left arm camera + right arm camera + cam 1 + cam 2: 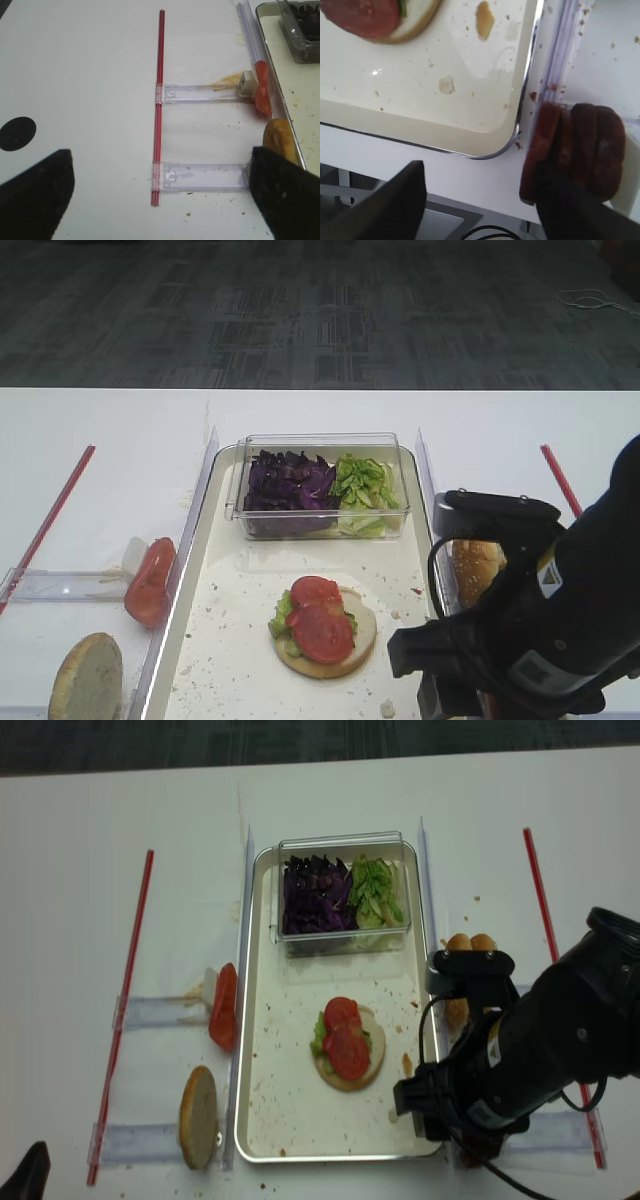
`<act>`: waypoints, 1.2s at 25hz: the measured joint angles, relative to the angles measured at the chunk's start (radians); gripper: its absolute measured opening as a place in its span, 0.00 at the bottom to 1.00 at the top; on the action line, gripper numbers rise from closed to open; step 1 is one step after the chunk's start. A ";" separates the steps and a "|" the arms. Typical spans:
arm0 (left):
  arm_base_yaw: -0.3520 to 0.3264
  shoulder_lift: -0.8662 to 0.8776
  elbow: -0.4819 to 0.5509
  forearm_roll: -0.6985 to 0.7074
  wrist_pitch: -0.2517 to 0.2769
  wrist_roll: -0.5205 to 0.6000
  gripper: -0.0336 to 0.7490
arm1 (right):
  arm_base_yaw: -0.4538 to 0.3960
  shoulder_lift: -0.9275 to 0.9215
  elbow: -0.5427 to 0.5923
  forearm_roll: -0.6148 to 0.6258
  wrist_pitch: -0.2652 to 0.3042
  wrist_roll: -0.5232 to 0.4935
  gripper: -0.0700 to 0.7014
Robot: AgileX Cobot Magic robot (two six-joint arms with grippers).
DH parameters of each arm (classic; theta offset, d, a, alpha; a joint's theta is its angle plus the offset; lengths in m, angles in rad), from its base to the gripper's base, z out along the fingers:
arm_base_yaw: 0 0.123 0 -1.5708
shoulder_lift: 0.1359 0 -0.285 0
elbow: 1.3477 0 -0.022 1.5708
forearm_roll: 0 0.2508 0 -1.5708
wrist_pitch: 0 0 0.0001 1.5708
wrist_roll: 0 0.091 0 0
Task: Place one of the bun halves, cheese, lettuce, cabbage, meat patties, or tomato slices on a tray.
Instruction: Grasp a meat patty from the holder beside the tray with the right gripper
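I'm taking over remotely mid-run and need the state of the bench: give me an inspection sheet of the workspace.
Surface: white table, crumbs by the tray.
Tray: holds a clear box of cabbage and lettuce, plus a bun half topped with greens and tomato slices.
Meat patties: stacked on edge right of the tray, off it.
Spare parts: a tomato slice and a bun half left of the tray, more buns to the right.
Clutter: red rods, clear plastic rails.
Grippers: right gripper open, one finger at the patties; left gripper open, empty.
Cables: black lead on the right arm.
Surroundings: dark carpet.
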 joint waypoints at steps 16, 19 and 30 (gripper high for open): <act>0.000 0.000 0.000 0.000 0.000 0.000 0.92 | 0.000 0.077 -0.003 -0.081 0.013 0.050 0.57; 0.000 0.000 0.000 0.000 0.000 0.000 0.92 | 0.000 0.077 -0.003 -0.104 0.026 0.051 0.47; 0.000 0.000 0.000 0.000 0.000 0.000 0.92 | 0.000 0.077 -0.003 -0.139 0.039 0.052 0.25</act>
